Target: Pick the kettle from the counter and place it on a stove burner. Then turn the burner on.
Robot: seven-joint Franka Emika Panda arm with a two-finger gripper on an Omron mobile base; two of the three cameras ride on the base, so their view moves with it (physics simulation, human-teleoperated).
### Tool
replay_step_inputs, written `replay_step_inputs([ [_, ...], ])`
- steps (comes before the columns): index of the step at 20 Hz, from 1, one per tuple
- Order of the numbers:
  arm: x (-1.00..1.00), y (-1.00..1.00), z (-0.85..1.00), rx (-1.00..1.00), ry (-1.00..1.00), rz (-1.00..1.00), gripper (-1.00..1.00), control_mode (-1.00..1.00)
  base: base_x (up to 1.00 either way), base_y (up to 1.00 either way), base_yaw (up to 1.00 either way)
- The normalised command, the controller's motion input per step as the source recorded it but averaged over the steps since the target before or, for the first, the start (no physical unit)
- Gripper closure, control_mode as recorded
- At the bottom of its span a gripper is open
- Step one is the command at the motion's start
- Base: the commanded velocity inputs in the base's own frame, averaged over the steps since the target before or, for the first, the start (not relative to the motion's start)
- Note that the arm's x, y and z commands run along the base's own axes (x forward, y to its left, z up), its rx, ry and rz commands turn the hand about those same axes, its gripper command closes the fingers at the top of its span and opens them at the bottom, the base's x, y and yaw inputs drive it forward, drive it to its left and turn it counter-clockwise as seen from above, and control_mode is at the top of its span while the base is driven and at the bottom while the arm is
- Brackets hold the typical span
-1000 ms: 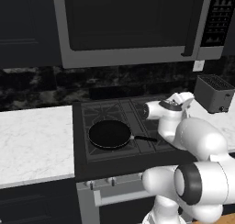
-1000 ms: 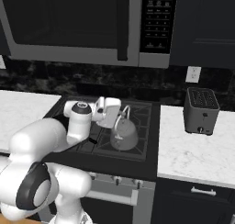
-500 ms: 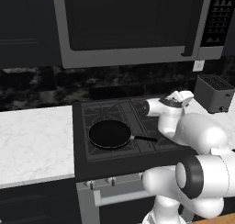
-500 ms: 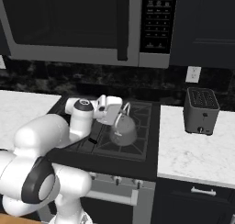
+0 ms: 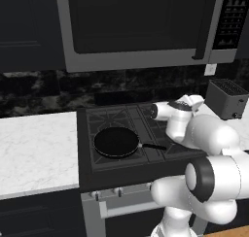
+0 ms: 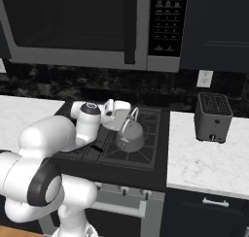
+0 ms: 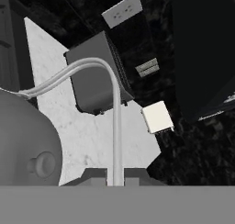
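My gripper [image 6: 122, 115] sat mid-frame in the right base view, closed on the thin wire handle of the kettle [image 6: 130, 136]. In the hand view the handle ran straight down between my two fingertips at the bottom centre, both tips [image 7: 92, 176] pressed against the wire. Kettle [image 7: 25, 142] body filled the lower left of that view, lid knob visible low on it.

Right base view: the kettle sat over the stove burner [image 6: 127, 152] at the right front of the dark cooktop, centre of frame. Couldn't tell if its base touched the grate or hung just above. It looked roughly upright, handle arching up to my claw at its upper left.

Left base view: my white arm covered the right side of the cooktop, kettle hidden behind it. Black frying pan [image 5: 115, 142] lay on the left front grate, centre-left of frame, handle pointing right toward my arm.

Toaster [image 6: 212, 116] stood on the counter [image 6: 204, 163] at right of the right base view, well apart from the kettle. Same toaster [image 7: 95, 79] showed upper centre in the hand view, on white marble [image 7: 64, 103], with a wall outlet [image 7: 122, 10] above it. Microwave [image 6: 97, 22] hung across the top of the frame.
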Motion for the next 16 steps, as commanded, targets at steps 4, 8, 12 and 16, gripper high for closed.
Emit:
replay_step_inputs([
  [4, 0.00, 0.11, -0.38, 0.00, 0.09, 0.00, 1.00, -1.00, 0.00, 0.00, 0.00],
  [8, 0.00, 0.10, -0.39, 0.00, 0.13, 0.00, 1.00, -1.00, 0.00, 0.00, 0.00],
  [12, 0.00, 0.04, -0.12, 0.00, 0.05, 0.00, 1.00, -1.00, 0.00, 0.00, 0.00],
  [16, 0.33, 0.00, 0.06, 0.01, 0.00, -0.01, 1.00, -1.00, 0.00, 0.00, 0.00],
])
